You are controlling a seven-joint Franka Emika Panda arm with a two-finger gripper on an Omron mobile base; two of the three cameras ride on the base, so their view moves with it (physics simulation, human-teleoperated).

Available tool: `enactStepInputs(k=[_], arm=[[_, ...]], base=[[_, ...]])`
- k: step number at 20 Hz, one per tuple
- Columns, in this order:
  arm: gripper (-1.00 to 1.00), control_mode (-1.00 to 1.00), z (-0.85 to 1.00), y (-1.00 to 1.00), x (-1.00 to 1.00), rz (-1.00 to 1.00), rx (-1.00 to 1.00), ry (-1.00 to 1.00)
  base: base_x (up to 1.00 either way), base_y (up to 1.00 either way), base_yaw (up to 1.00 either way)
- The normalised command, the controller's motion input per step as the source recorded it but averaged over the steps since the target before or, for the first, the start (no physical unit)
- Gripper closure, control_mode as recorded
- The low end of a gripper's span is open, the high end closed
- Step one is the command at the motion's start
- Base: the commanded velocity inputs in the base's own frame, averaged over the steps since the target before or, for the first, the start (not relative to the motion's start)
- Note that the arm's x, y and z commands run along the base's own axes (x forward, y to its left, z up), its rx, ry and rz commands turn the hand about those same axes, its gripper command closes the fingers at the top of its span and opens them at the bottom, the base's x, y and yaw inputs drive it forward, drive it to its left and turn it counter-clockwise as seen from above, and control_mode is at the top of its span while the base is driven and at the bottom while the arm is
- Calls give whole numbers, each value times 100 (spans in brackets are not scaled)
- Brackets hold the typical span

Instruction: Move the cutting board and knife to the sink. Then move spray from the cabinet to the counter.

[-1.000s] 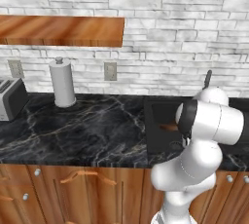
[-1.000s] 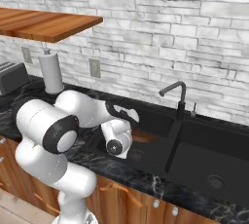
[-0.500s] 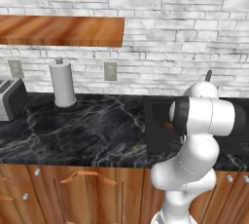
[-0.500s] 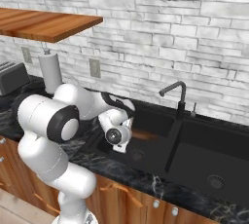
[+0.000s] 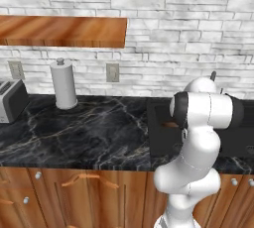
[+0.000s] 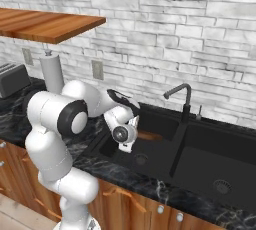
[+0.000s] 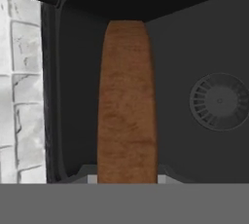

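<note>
The brown wooden cutting board (image 7: pixel 127 101) runs straight out from my gripper (image 7: pixel 127 178), which is shut on its near end. Its far rounded end reaches into the left basin of the black sink (image 7: pixel 194 47), beside the round drain (image 7: pixel 219 101). From the right base view, the gripper (image 6: pixel 131 133) hangs over the sink's (image 6: pixel 165 166) left basin with the board (image 6: pixel 150 136) pointing right. A sliver of the board (image 5: pixel 170 124) shows behind my arm in the left base view. The wooden cabinet shelf (image 5: pixel 64 31) hangs above the black marble counter (image 5: pixel 89 128). The knife and the spray are out of view.
A paper towel roll (image 5: pixel 63 83) and a toaster (image 5: pixel 12 100) stand at the back left of the counter. The black faucet (image 6: pixel 182 99) rises between the two basins. The right basin (image 6: pixel 220 169) lies beyond it. The brick wall closes the back.
The hand has risen a little and tilted over the left basin, carrying the board with it. The elbow has swung slightly left. The grip has stayed shut.
</note>
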Motion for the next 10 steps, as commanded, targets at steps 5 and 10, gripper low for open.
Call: enactStepInputs(k=[5,10], arm=[[100,-100,-11,-3,23,0,4,0],[100,-100,-1,-4,15,0,6,0]], base=[[0,0,0],[0,0,0]])
